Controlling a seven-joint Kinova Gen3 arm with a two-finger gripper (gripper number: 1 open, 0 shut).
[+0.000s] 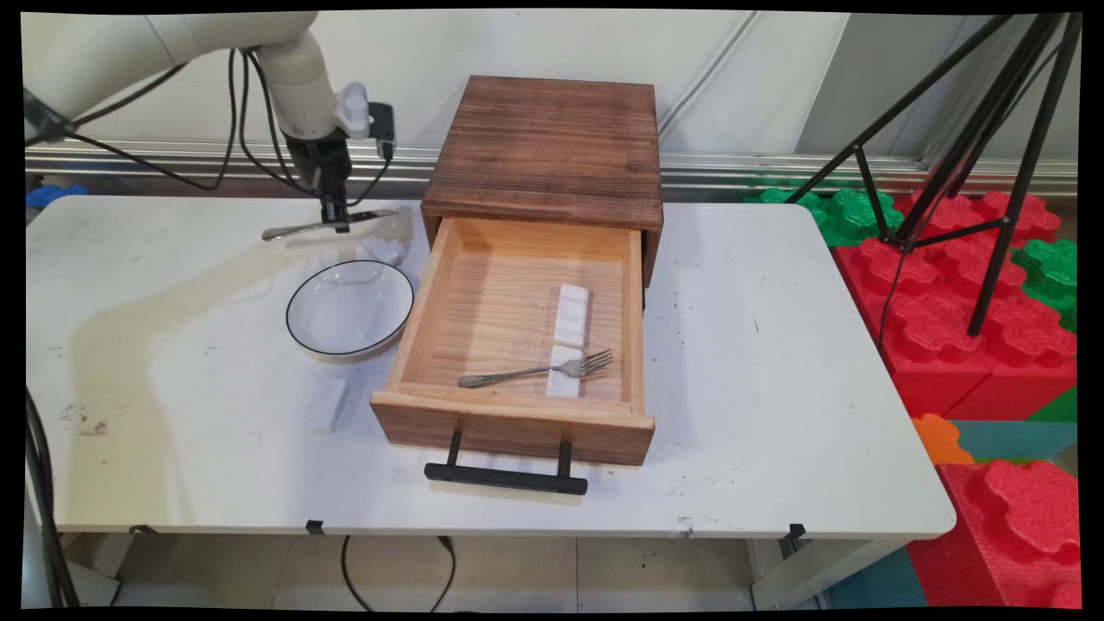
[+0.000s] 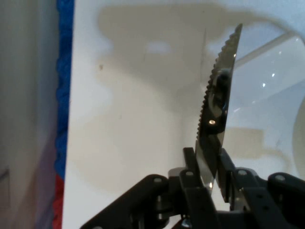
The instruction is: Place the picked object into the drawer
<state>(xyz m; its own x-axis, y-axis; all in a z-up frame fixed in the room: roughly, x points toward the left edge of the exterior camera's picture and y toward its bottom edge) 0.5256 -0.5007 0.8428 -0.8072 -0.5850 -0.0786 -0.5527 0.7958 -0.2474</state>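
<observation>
My gripper (image 1: 335, 222) hangs above the table's back left part, shut on a metal knife (image 1: 302, 229) that lies level in the air, its ends sticking out to either side. The hand view shows the knife's serrated blade (image 2: 220, 90) clamped between the two black fingers (image 2: 190, 164) of the gripper (image 2: 207, 167). Just below and in front stands a white bowl with a dark rim (image 1: 349, 308). A small white block (image 1: 385, 250) lies between the bowl and the knife.
A wooden box (image 1: 545, 147) stands at the back middle with its drawer (image 1: 448, 259) pulled out; a fork (image 1: 535, 372) and two white blocks (image 1: 571, 315) lie inside. Another white block (image 1: 329, 405) lies in front of the bowl. A black tripod (image 1: 975, 129) stands at the right.
</observation>
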